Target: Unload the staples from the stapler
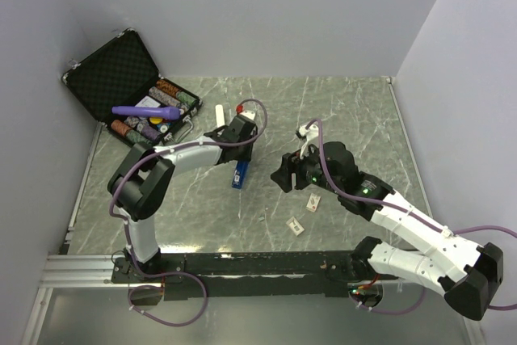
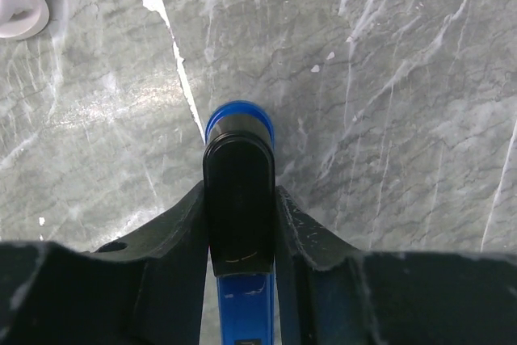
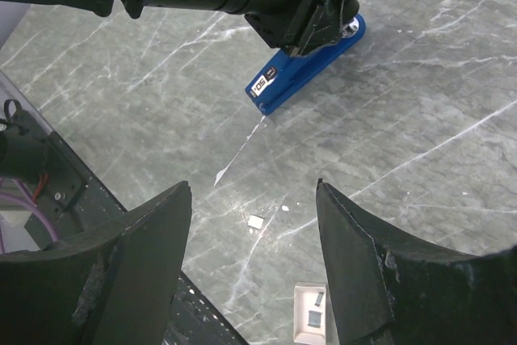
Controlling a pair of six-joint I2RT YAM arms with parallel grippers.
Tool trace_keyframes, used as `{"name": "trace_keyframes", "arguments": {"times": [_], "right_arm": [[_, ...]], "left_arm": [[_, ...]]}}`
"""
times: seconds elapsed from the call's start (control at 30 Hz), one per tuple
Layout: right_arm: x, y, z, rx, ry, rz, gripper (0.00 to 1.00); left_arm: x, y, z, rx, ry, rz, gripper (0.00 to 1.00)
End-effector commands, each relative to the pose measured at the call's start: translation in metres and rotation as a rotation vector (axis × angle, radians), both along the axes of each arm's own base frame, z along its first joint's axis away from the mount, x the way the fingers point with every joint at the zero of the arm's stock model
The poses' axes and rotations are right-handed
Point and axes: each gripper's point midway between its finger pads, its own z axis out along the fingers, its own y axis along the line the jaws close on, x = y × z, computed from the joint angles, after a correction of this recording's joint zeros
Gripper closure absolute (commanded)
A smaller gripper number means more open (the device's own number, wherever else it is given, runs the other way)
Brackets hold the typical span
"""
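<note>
The stapler (image 1: 239, 174) is small and blue with a black top and lies on the marble table. My left gripper (image 1: 242, 145) is shut on its far end. In the left wrist view the fingers clamp both sides of the stapler's black top (image 2: 238, 191), and its blue rounded end (image 2: 239, 112) sticks out ahead. My right gripper (image 1: 284, 175) is open and empty, just right of the stapler. In the right wrist view the stapler (image 3: 299, 72) lies ahead under the left gripper (image 3: 315, 26), and my right gripper (image 3: 254, 191) holds its jaws wide apart above bare table.
An open black case (image 1: 121, 78) with a purple tube (image 1: 145, 111) and small items stands at the back left. A white oblong bar (image 1: 218, 115) lies near it. Two small white pieces (image 1: 313, 202) (image 1: 296, 225) lie on the table below the right gripper; one shows in the right wrist view (image 3: 311, 317).
</note>
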Motion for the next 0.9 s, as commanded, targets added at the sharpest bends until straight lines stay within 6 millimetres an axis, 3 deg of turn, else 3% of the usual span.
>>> {"name": "trace_keyframes", "arguments": {"times": [0.0,0.1,0.2,0.33,0.4,0.5,0.87], "right_arm": [[0.001,0.003,0.010,0.040,-0.022,0.003,0.30],[0.003,0.001,0.010,0.025,-0.023,-0.002,0.30],[0.003,-0.002,0.014,0.003,-0.039,-0.002,0.30],[0.002,-0.008,0.025,-0.018,-0.079,0.019,0.30],[-0.003,-0.008,0.030,-0.016,-0.095,0.059,0.30],[-0.012,-0.007,0.037,-0.015,-0.111,0.116,0.30],[-0.048,-0.003,0.078,-0.017,-0.186,0.347,0.31]], "left_arm": [[0.001,-0.008,0.011,0.005,-0.033,-0.015,0.99],[-0.002,-0.011,0.025,-0.003,-0.051,-0.034,0.99],[-0.011,-0.021,0.057,-0.060,-0.075,-0.086,0.99],[-0.036,-0.038,0.107,-0.207,-0.098,-0.222,0.99],[-0.051,-0.045,0.120,-0.266,-0.083,-0.288,0.99],[-0.077,-0.053,0.136,-0.346,-0.051,-0.395,0.99],[-0.145,-0.050,0.162,-0.467,0.016,-0.654,0.99]]}}
